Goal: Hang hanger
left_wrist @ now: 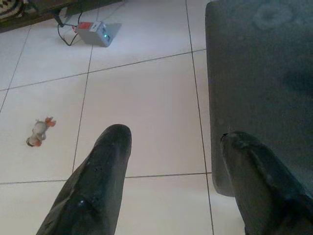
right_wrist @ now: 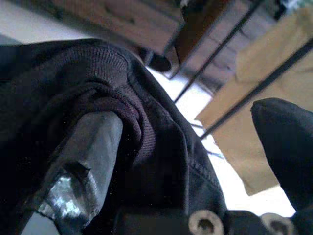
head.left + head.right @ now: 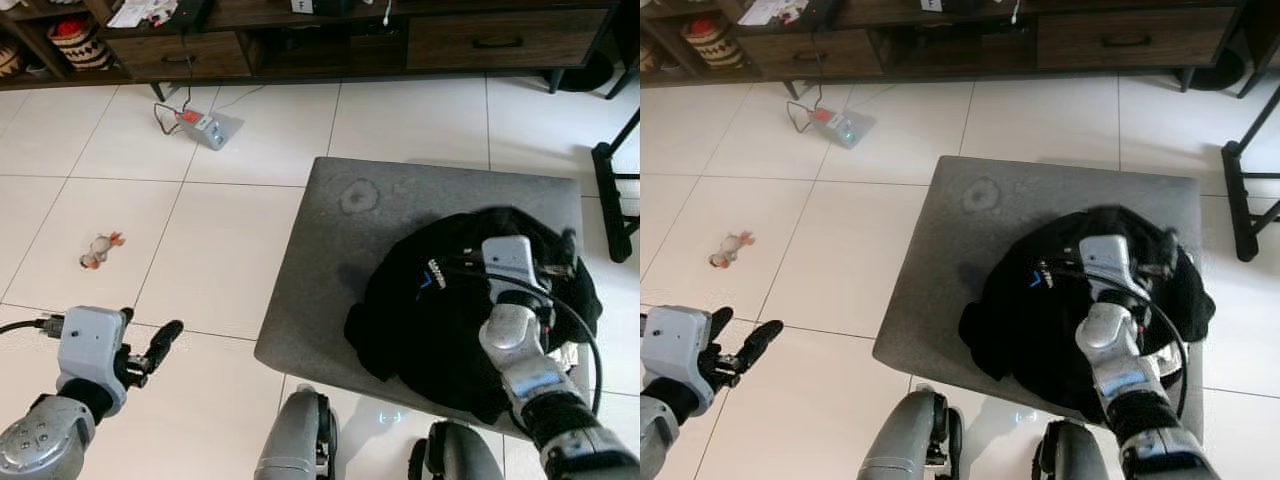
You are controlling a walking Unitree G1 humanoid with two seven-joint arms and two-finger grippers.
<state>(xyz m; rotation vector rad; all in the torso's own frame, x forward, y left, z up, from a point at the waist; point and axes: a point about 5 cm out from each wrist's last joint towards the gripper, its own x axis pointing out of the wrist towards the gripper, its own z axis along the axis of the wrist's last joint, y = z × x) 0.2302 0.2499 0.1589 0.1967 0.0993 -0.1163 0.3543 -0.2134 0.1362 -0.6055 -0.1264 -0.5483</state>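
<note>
A black garment (image 3: 420, 320) lies bunched on the right half of a grey padded stool (image 3: 340, 260). My right gripper (image 2: 190, 117) is down on top of the heap near its far right edge and stands open. One of its fingers (image 2: 93, 147) presses against a ribbed fold of the dark cloth, the other is held well apart from it. I cannot make out a hanger in the cloth. My left gripper (image 3: 148, 335) hovers open and empty over the floor tiles, left of the stool's near corner.
A low wooden cabinet (image 3: 330, 40) runs along the far wall. A grey box with cables (image 3: 208, 127) and a small toy (image 3: 100, 250) lie on the white tiles. A black metal rack foot (image 3: 610, 190) stands right of the stool.
</note>
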